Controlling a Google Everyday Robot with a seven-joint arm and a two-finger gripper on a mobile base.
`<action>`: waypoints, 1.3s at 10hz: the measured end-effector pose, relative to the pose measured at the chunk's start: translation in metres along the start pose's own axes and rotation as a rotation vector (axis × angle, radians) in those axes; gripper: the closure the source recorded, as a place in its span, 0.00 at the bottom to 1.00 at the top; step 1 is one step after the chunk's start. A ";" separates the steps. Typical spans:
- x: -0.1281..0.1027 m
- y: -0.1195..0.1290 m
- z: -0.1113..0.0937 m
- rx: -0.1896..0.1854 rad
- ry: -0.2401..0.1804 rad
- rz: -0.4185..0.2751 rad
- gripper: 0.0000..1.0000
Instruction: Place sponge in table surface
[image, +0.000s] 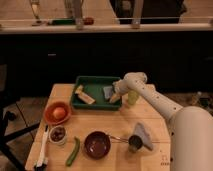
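Note:
The grey-blue sponge (107, 91) lies in the right part of the dark green tray (90, 105). The tray stands at the back of the light wooden table surface (120, 120). My gripper (116, 95) hangs over the tray's right end, right beside the sponge and partly covering its right edge. The white arm (155, 102) reaches in from the lower right. I cannot tell whether the gripper touches the sponge.
Two tan pieces (85, 96) lie in the tray's left half. A green cup (132, 97) stands just right of the tray. On the table are an orange bowl (57, 112), a small bowl (58, 134), a cucumber (73, 151), a dark bowl (97, 144), a dark cup (134, 142) and a grey cloth (144, 134).

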 end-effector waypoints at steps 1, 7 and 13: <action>0.001 -0.001 0.002 -0.006 -0.011 0.014 0.20; -0.005 -0.003 0.007 -0.052 0.016 0.088 0.20; -0.009 0.004 0.012 -0.089 0.051 0.142 0.20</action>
